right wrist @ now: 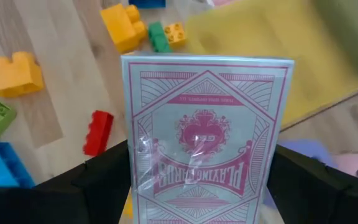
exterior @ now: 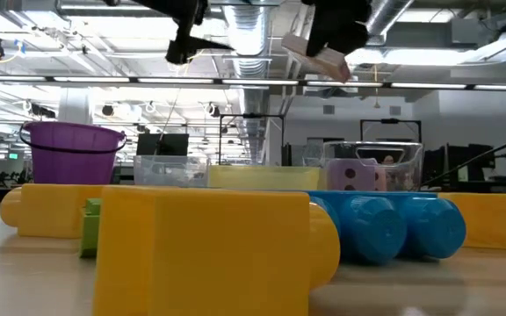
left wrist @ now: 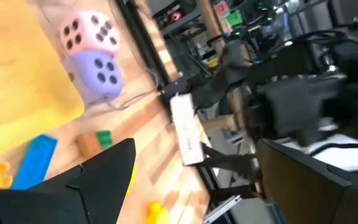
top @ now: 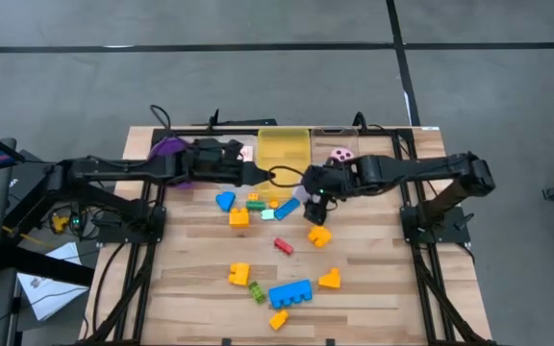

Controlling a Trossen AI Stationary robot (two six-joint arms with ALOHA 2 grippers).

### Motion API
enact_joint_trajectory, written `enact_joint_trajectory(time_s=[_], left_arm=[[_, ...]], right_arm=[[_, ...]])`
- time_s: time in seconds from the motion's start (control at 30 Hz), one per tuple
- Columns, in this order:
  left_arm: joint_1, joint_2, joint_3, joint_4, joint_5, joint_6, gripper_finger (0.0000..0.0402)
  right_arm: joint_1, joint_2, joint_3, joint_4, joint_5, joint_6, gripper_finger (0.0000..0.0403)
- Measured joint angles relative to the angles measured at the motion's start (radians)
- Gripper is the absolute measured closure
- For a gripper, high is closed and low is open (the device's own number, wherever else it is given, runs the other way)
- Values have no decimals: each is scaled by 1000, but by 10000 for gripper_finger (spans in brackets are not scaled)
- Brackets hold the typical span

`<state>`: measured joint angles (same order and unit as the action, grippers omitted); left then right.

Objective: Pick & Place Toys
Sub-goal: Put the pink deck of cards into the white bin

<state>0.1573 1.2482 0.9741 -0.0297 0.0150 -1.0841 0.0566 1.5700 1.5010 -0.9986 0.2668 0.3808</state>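
Observation:
My right gripper (top: 315, 197) is shut on a red-and-white pack of playing cards (right wrist: 207, 134), held above the table's middle beside the yellow bin (top: 284, 149). The pack also shows in the low view (exterior: 328, 57) and the left wrist view (left wrist: 185, 127). My left gripper (top: 256, 174) hovers open and empty at the yellow bin's near left corner. A pink die (left wrist: 89, 34) sits beside a purple die (left wrist: 95, 71) in the clear bin (top: 339, 144). Several small blocks lie on the table, among them a red one (top: 284, 246) and a large blue one (top: 290, 293). My right gripper pinches the card pack between its two fingers, one on each long narrow side (right wrist: 129, 174) near the end closest to the wrist. The fingers (right wrist: 98, 183) slant down from above. The pack sticks out beyond the fingertips, tilted and lifted clear of the table.
A purple round bowl (top: 169, 147) stands at the far left. Yellow, orange, blue and green blocks (top: 239, 217) lie between the two grippers and toward the near edge (top: 278, 319). An orange block (top: 319, 234) lies just under and near my right gripper.

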Motion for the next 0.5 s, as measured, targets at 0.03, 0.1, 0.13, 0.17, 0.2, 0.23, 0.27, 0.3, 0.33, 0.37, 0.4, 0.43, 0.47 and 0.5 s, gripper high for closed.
enact_joint_trajectory(time_s=[0.03, 0.1, 0.13, 0.17, 0.2, 0.23, 0.27, 0.3, 0.33, 0.37, 0.4, 0.43, 0.47, 0.5], left_arm=[[-2, 12, 0, 6, -1, -17, 69], [-6, 33, 0, 29, -1, -46, 69], [-9, 43, 0, 46, -1, -56, 69], [-9, 54, 0, 73, -1, -66, 69], [-9, 63, 0, 81, -1, -74, 69], [-9, 74, 0, 94, -2, -80, 69], [-9, 85, 0, 114, -2, -83, 69], [-9, 94, 0, 126, -2, -91, 69], [-9, 103, 0, 147, -2, -101, 69], [-9, 110, 0, 164, 0, -106, 69], [-9, 118, 0, 176, 5, -107, 69], [-9, 127, 0, 195, 18, -107, 69], [-9, 135, 0, 205, 34, -107, 69], [-9, 143, 0, 213, 49, -107, 69]], right_arm=[[-8, 7, 12, -6, 0, -19, 83], [-23, 17, 35, -2, -1, -54, 82], [-29, 22, 44, -4, -1, -72, 82], [-35, 23, 49, -7, -2, -89, 82], [-40, 24, 51, -9, -3, -105, 82], [-44, 24, 54, -5, -3, -120, 82], [-48, 23, 55, 8, -3, -130, 82], [-52, 23, 55, 15, -3, -140, 82], [-56, 23, 55, 18, -4, -149, 82], [-59, 23, 55, 19, -4, -157, 82], [-62, 23, 55, 22, -7, -166, 82], [-65, 23, 55, 29, -12, -179, 82], [-67, 23, 55, 36, -20, -194, 82], [-67, 23, 55, 43, -31, -208, 82]])
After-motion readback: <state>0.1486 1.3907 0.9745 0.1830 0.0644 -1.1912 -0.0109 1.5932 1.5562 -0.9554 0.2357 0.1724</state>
